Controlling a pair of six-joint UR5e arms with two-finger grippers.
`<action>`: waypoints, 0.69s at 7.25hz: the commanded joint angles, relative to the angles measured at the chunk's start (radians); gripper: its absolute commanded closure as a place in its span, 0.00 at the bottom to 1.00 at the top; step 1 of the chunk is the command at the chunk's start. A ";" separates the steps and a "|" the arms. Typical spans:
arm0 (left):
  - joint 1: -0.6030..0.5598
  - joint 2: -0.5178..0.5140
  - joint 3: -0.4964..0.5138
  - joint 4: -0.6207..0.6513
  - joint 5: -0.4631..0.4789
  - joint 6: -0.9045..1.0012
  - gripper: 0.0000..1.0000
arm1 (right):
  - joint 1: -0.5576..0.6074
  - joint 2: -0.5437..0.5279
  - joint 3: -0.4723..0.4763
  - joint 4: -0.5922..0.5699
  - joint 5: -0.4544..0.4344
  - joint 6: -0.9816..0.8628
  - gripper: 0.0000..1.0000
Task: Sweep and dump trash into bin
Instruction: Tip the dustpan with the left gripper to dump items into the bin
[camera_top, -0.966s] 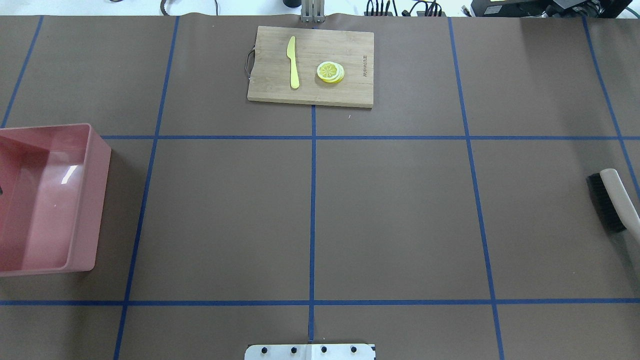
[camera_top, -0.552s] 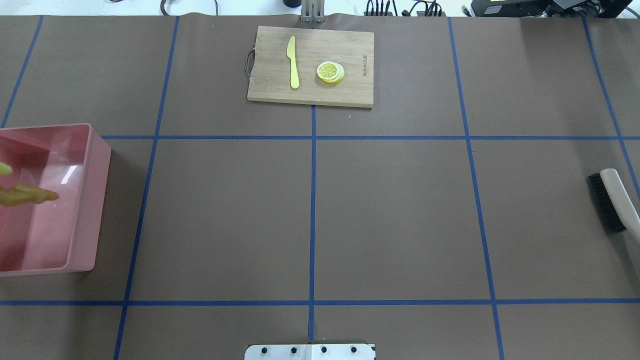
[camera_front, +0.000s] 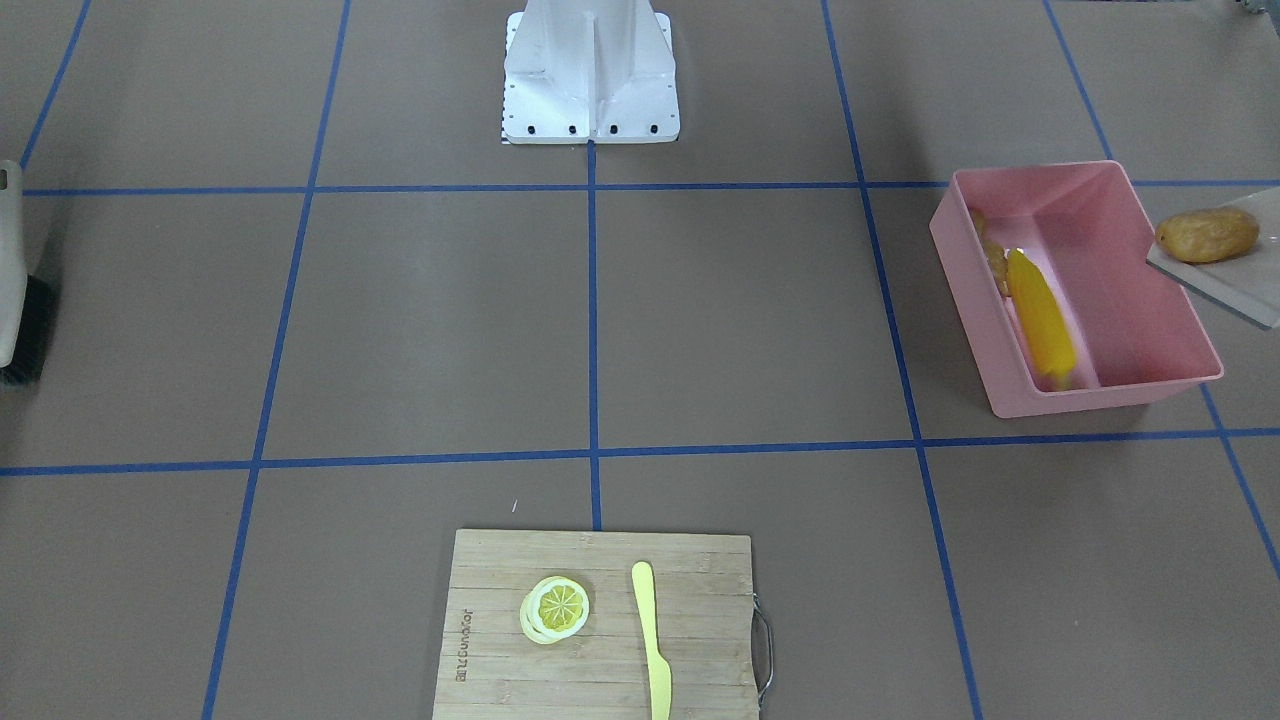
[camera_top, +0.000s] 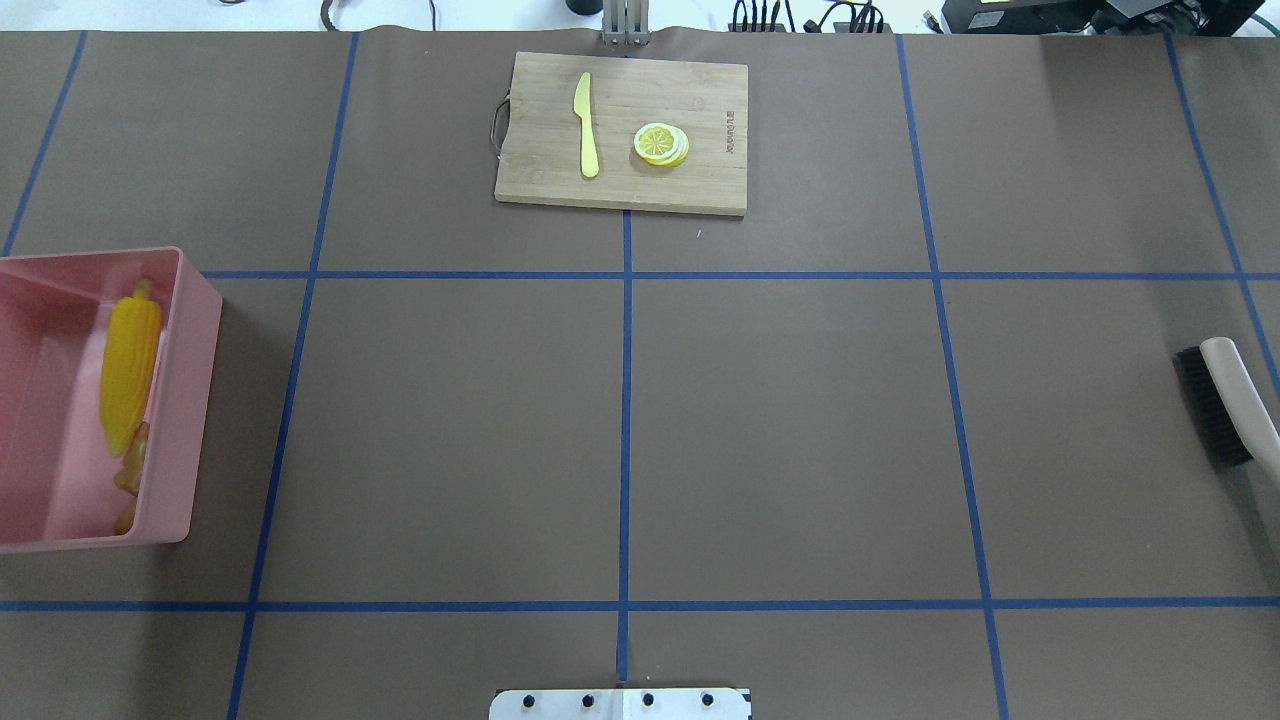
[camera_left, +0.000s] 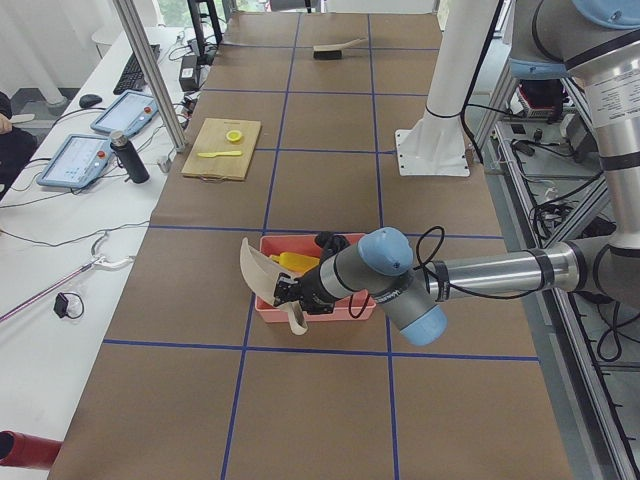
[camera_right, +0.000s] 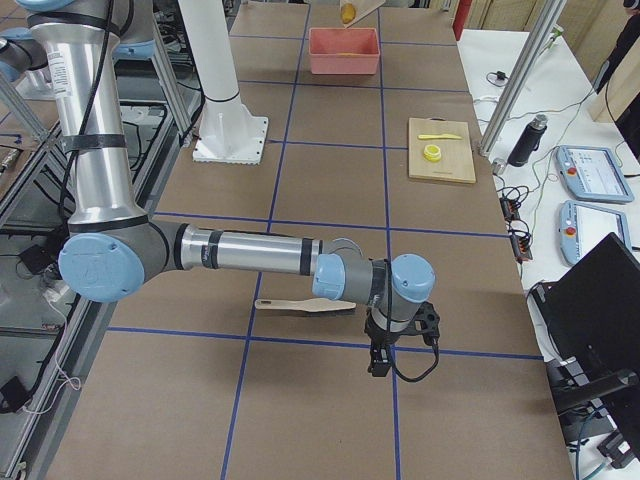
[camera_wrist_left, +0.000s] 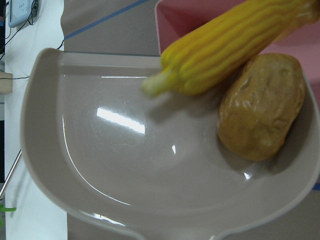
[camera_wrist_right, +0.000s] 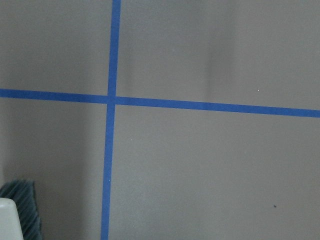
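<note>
The pink bin (camera_top: 190, 400) (camera_front: 1180, 330) stands at the table's left end. The yellow corn cob (camera_top: 131, 364) (camera_front: 1041, 320) is dropping into it along one long wall, with the tan ginger root (camera_top: 129, 478) (camera_front: 992, 256) beside its end. The beige dustpan (camera_front: 1235, 283) (camera_wrist_left: 125, 150) is tilted at the bin's outer rim, and the brown potato (camera_front: 1206, 234) (camera_wrist_left: 262, 106) rests on it. The left arm's gripper (camera_left: 297, 297) is shut on the dustpan's handle. The right gripper (camera_right: 385, 347) points down at the table next to the brush (camera_right: 305, 304); it is open.
A wooden cutting board (camera_top: 700, 180) with a pale yellow knife (camera_top: 586, 125) and a lemon slice (camera_top: 661, 144) lies at the far middle. The black-bristled brush (camera_top: 1225, 400) (camera_front: 22, 300) lies at the table's right end. The robot's base (camera_front: 590, 75) stands at the near middle.
The bin was empty, then a blurred tan piece dropped in. Now the corn cob is dropping in by the ginger root at the bin's wall. The brush has not moved.
</note>
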 joint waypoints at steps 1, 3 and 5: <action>-0.001 -0.005 -0.008 0.004 0.018 0.028 1.00 | 0.000 0.002 0.000 -0.001 0.004 0.000 0.00; 0.005 -0.005 -0.031 0.004 0.064 0.120 1.00 | -0.001 0.007 0.000 0.001 0.002 0.002 0.00; 0.025 0.000 -0.078 0.001 0.088 0.210 1.00 | -0.001 0.007 0.009 0.001 0.002 0.000 0.00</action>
